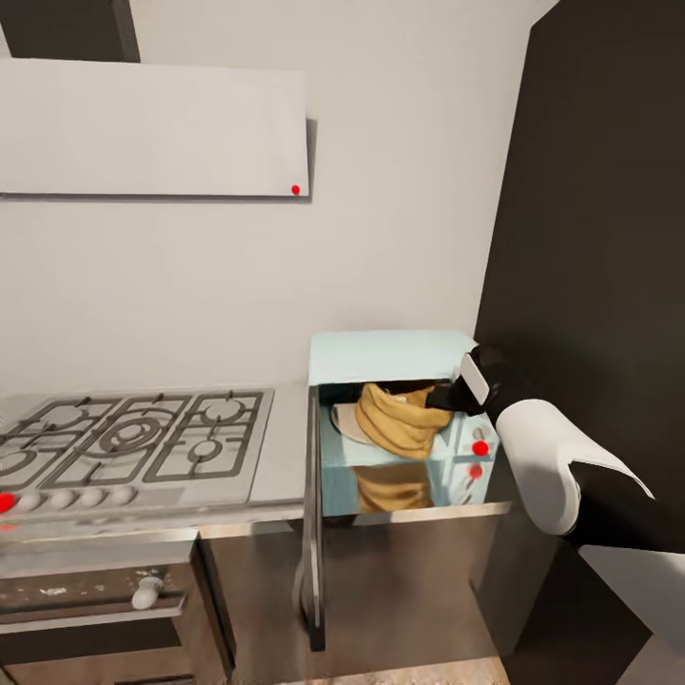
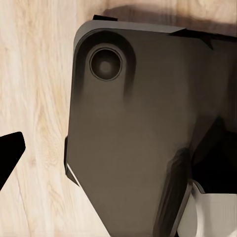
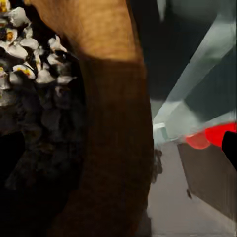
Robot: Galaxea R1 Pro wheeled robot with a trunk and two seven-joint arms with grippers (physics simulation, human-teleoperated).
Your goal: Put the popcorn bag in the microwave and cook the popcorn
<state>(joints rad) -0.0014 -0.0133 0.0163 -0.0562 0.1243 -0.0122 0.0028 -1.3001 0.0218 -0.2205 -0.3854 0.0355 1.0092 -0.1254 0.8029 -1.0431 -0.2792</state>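
- The countertop (image 1: 285,447) is a grey slab, with the gas hob (image 1: 133,438) on its left part and the microwave (image 1: 400,428) at its right end, next to a dark wall.
- The microwave door (image 1: 312,514) hangs wide open at the box's left edge.
- The popcorn bag (image 1: 404,419) sits tilted in the microwave's mouth, leaning out over the front edge.
- The bag looks light and soft. Its paper sides are wrinkly and would squash, so I think the thick round rim (image 3: 113,98) is the best place to hold.
- White popped corn (image 3: 29,59) shows inside, so it could spill if the bag tips more.
- The right gripper (image 1: 455,392) is at the bag's rim and is wide open, not pinching it.
- The left gripper (image 2: 10,153) hangs over the wood floor; I cannot tell if it is released or clenched.
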